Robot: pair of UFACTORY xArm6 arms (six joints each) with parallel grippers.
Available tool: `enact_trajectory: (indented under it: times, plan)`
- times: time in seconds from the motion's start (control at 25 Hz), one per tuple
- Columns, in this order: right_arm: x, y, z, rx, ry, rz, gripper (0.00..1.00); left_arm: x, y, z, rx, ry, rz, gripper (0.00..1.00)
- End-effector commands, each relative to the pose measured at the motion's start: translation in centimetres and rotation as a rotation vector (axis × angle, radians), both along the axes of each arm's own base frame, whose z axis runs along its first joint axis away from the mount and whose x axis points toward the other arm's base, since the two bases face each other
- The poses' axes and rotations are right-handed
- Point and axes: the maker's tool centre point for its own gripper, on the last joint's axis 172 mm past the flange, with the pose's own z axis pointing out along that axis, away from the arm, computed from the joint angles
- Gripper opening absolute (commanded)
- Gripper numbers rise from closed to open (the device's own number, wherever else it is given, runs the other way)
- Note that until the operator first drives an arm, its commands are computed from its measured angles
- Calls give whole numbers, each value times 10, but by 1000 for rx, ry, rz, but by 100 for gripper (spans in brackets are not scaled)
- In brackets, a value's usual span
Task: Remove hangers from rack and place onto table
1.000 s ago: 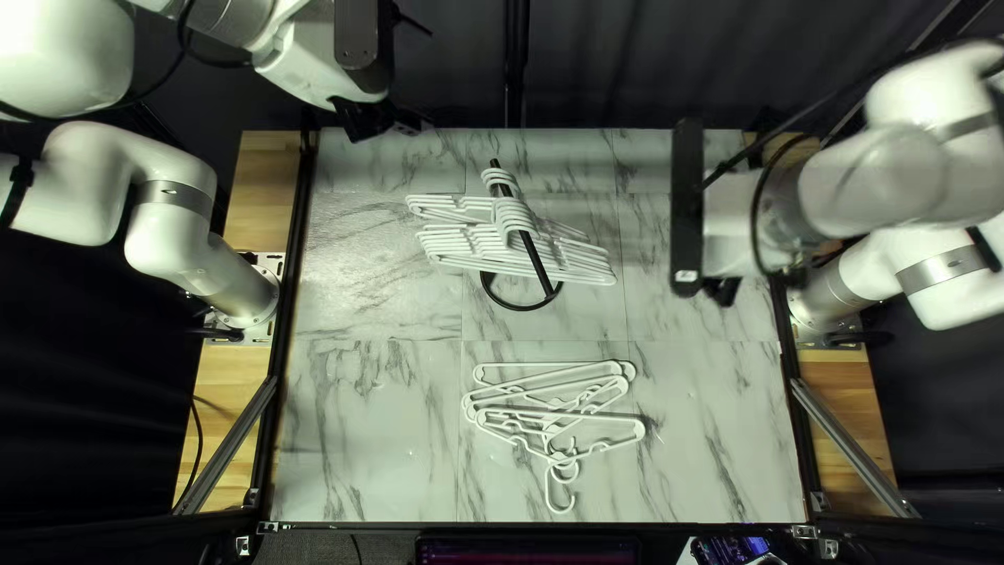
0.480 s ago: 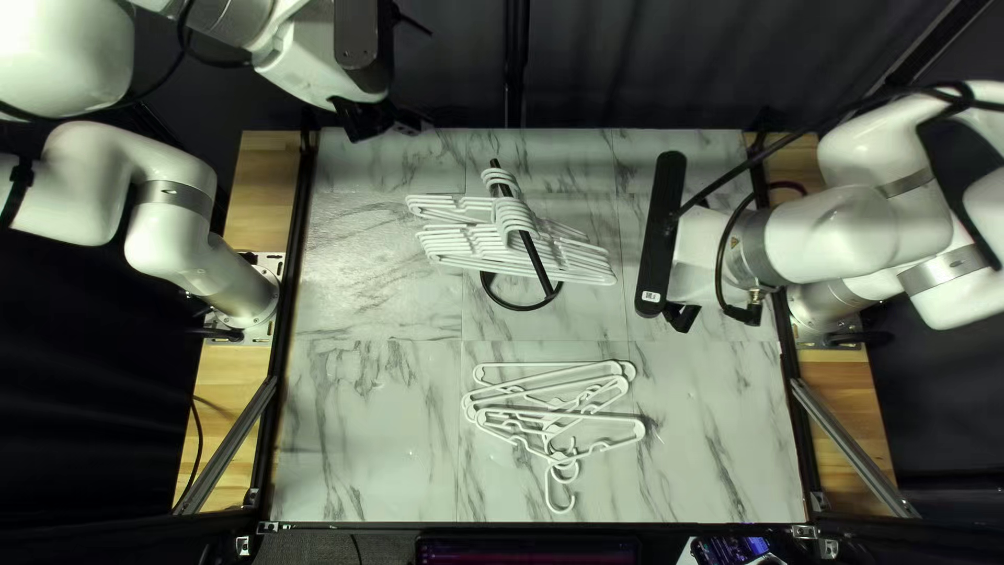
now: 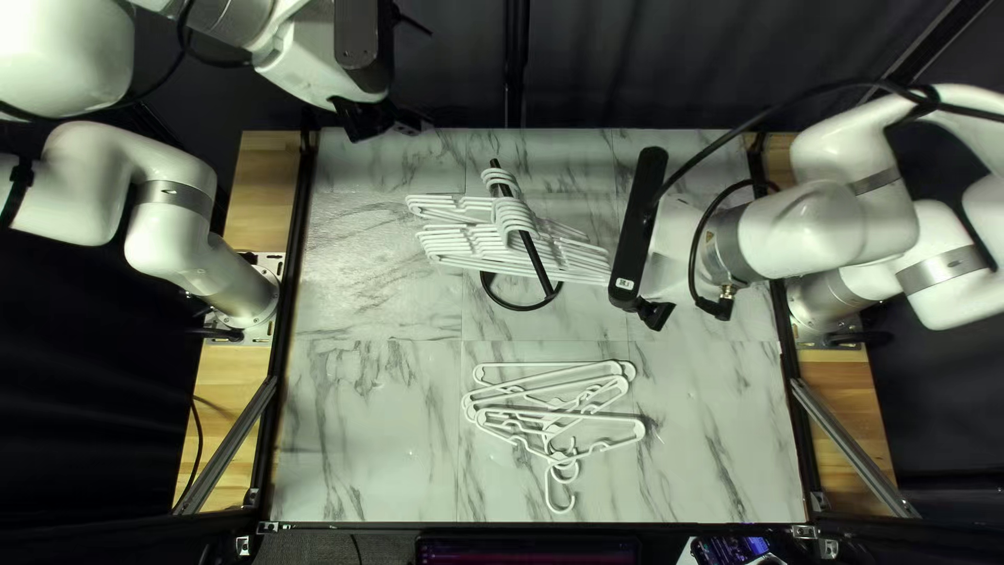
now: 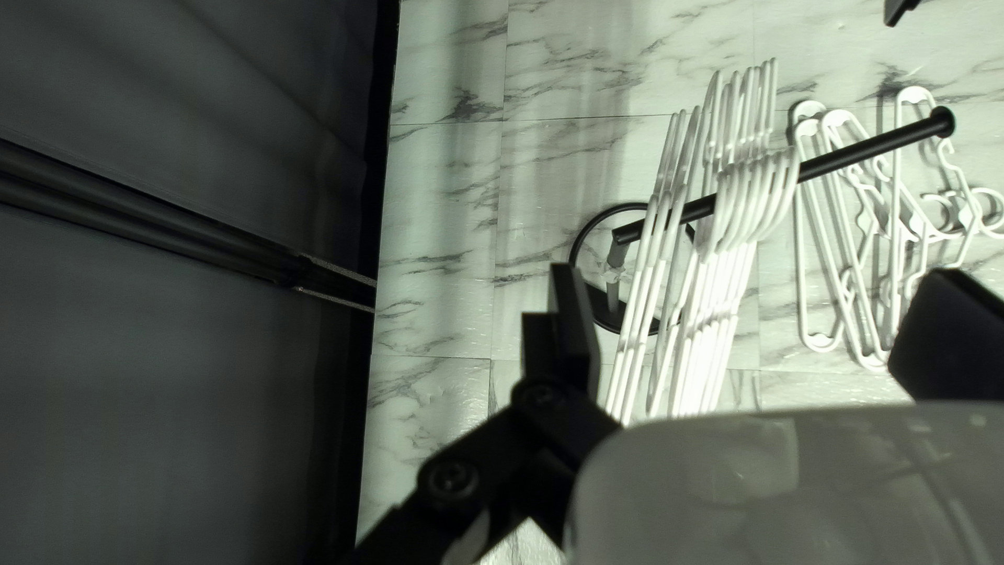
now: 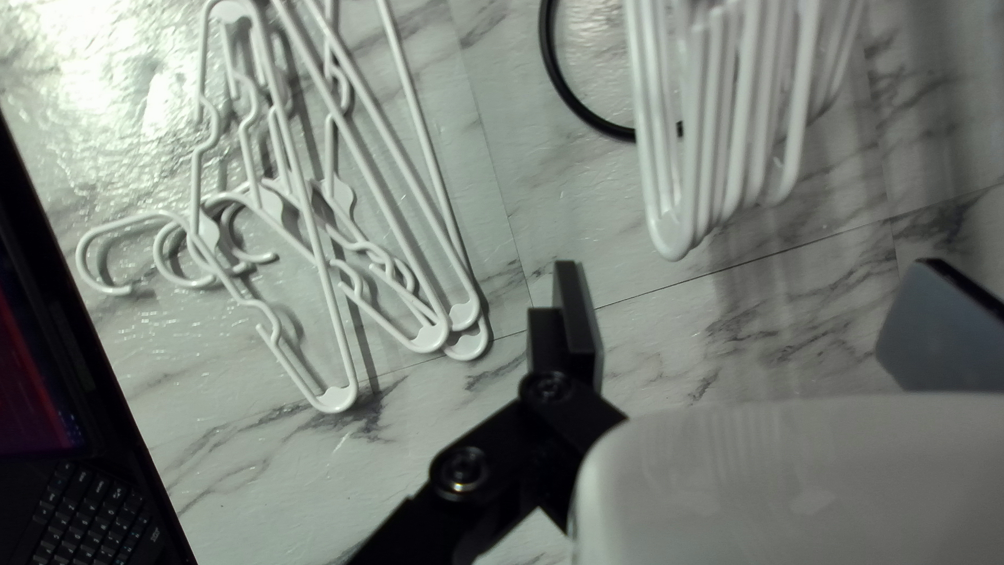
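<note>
Am holding the left gripper [image 3: 389,121] high beside the dark cloth curtain [image 3: 628,63], over the far edge of the marble-patterned tabletop [image 3: 366,429]; am showing its jaws well parted in the left wrist view, with neither one gripping anything. Am holding the right gripper [image 3: 655,314] beside the right-hand ends of the hung white plastic hangers [image 3: 476,246], well apart from the left one; am spreading its jaws wide too, grasping nothing.

Am seeing those hangers bunched closely together, hooked over the slanting black rod [image 3: 537,262] of the rack, above its round black ring base [image 3: 520,309]; am viewing them in the left wrist view ahead of the gripper, partly across the gap between the jaws. Am seeing the loose white plastic hangers [image 3: 586,416] lying flat on the tabletop, between the rack and the near edge; am finding them overlapping, hooks pointing toward that edge. Am looking, in the right wrist view, at this loose pile and the hung bunch, both beyond the gripper; am glimpsing a black keyboard [image 5: 99,523] just past the tabletop's near edge. Am making out a small black tip [image 4: 899,8] in the left wrist view, perhaps part of the other gripper.
</note>
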Motion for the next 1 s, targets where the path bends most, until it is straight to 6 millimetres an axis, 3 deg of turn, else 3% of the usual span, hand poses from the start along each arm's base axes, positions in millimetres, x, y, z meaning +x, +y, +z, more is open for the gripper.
enact_trajectory:
  times: [0.04, 0.48, 1.0]
  plan:
    - [-2, 0, 1, -4, 2, 3, 100, 0, 0, 0, 0, 0, 0, 100]
    - [19, -3, -26, -34, -45, 34, 100, 0, 0, 0, 0, 0, 0, 100]
    - [49, 12, -45, -93, -134, 56, 100, 0, 0, 0, 0, 0, 0, 100]
